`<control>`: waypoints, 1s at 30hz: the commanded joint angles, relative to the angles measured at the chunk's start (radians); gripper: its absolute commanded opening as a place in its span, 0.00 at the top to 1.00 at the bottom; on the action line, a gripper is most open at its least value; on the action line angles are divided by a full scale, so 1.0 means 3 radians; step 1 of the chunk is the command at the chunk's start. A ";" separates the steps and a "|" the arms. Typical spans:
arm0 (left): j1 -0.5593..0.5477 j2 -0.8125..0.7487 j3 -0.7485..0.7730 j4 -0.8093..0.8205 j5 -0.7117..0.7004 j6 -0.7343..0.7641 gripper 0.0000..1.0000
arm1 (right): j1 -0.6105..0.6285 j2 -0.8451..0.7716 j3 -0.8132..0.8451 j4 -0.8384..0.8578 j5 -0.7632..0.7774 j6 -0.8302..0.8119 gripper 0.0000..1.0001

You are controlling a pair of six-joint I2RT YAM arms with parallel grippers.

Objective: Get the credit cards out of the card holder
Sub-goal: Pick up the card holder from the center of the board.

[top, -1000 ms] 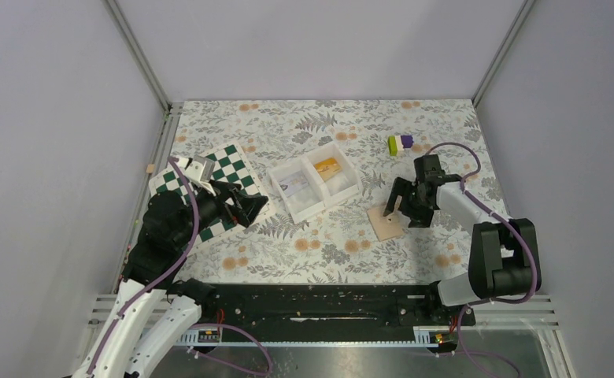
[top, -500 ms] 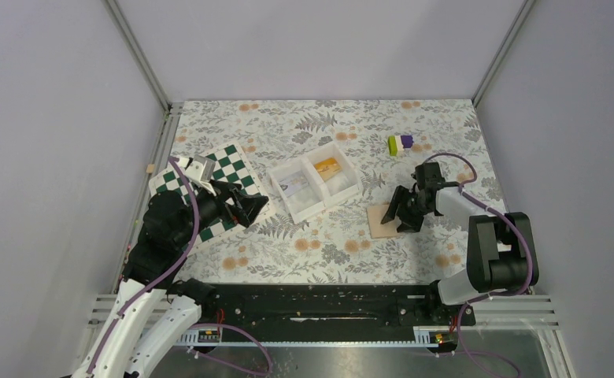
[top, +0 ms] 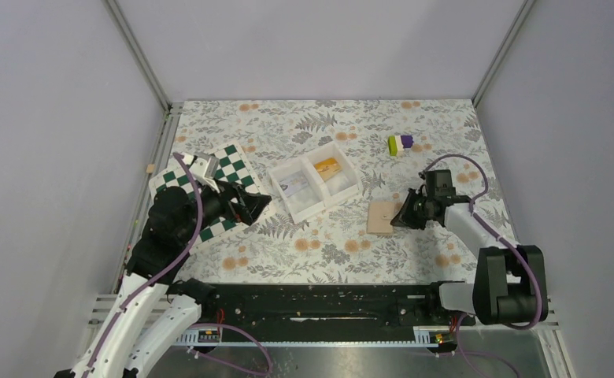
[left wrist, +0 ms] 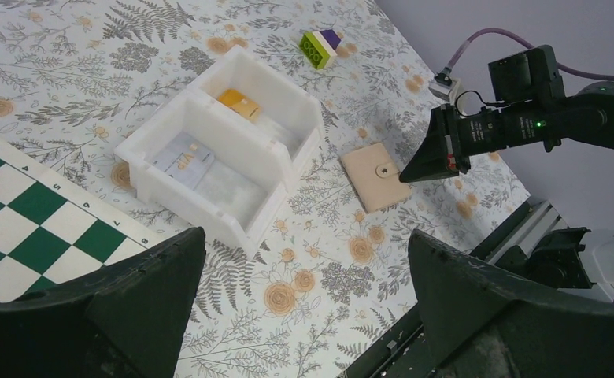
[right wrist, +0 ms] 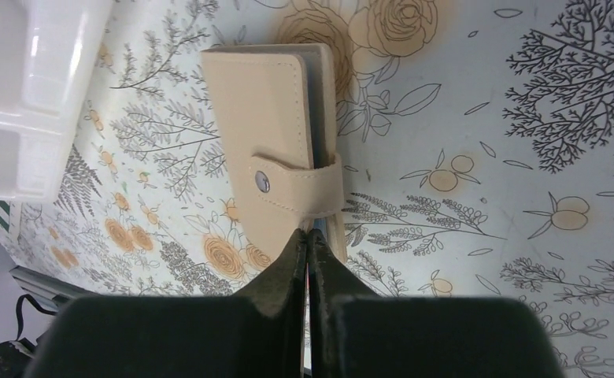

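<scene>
- Right wrist: right tool (right wrist: 308, 236) has its fingers pressed together with nothing visible between them. The tips touch the strap edge of the closed tan leather-look card holder (right wrist: 260, 118), which lies flat on the floral worktop (right wrist: 524, 118).
- Snap strap (right wrist: 308, 189) is fastened. Two cards in sight in the white tray, any others presumably inside.
- Risk: nothing pins the holder, so a push could skate it toward the white two-compartment plastic tray (left wrist: 209, 213) instead of lifting the strap.
- Risk: prying from the side could flip the holder without popping the snap.
- Left tool (left wrist: 304, 236) is spread wide by the green-and-white chequered board (top: 233, 161), well apart from the holder, so it can't brace it.
</scene>
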 commanded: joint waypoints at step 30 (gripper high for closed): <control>-0.0071 0.0534 -0.1111 0.1747 0.0847 -0.1500 0.01 | 0.1128 -0.1423 0.0591 -0.0190 -0.0671 0.0610 1.00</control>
